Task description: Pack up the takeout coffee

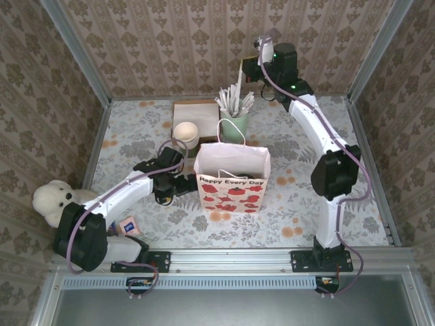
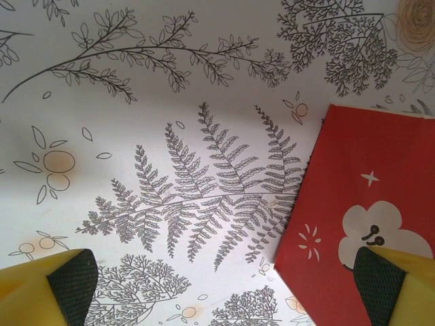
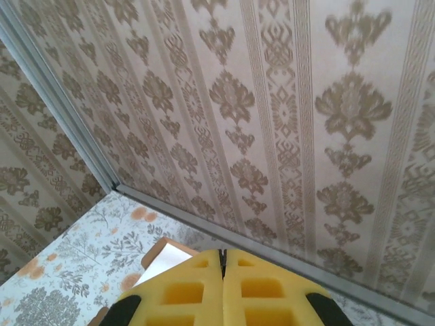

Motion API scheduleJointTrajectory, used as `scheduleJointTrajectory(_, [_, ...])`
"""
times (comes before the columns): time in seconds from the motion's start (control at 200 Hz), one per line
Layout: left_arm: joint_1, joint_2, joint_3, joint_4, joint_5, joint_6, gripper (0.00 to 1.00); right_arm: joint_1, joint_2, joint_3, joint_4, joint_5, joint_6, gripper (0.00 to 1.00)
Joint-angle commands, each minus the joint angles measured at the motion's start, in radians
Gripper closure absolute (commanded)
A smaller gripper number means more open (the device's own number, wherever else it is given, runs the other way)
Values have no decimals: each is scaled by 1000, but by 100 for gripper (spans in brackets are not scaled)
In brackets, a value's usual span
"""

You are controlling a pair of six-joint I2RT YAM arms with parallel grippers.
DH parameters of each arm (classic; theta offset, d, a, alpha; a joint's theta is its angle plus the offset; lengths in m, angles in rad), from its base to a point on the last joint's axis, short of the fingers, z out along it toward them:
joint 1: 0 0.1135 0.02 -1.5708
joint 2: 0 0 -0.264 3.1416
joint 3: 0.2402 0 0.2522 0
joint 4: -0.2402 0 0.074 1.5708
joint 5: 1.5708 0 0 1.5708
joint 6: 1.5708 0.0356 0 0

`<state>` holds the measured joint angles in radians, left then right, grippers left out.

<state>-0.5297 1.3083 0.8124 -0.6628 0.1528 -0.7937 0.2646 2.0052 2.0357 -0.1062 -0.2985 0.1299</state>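
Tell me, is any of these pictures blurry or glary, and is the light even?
Top external view: soft, even light, no glare, and only faint shadows around the paper bag. Left wrist view: the tablecloth print is sharp, while the yellow fingers in the bottom corners look slightly soft. Right wrist view: the wallpaper is clear, and the shut right gripper, very near the lens, is a little soft.

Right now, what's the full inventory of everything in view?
paper bag: 1, white with red flowers, table centre, top open
stacked cups: 1 stack, cream insides, behind-left of bag
mint cup: 1, pale green, behind bag, holds white straws
box: 1, brown with pale top, back of table
teddy bear: 1, white, left edge
small packet: 1, blue and orange, near left arm base
left gripper: open, low beside bag
right gripper: shut, holding a white straw, raised near back wall
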Motion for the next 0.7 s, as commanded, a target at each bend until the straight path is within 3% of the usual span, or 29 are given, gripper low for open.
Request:
scheduleJointTrajectory(0.0, [0,-37,29,-24,-18,-1,0,8,-123,-104,132,49,-33,100])
scheduleJointTrajectory(0.14, [11,-63,44,-35,-45,14,0,16,-246,-237,216,86,-39,100])
scheduleJointTrajectory(0.395, [88,-122,90,-67,-67,74,0,49,-527,-424,261,278,-40,100])
scheduleJointTrajectory(0.695, [131,-244,144,37,-21,129,0,69,-930,-632,83,248,99,100])
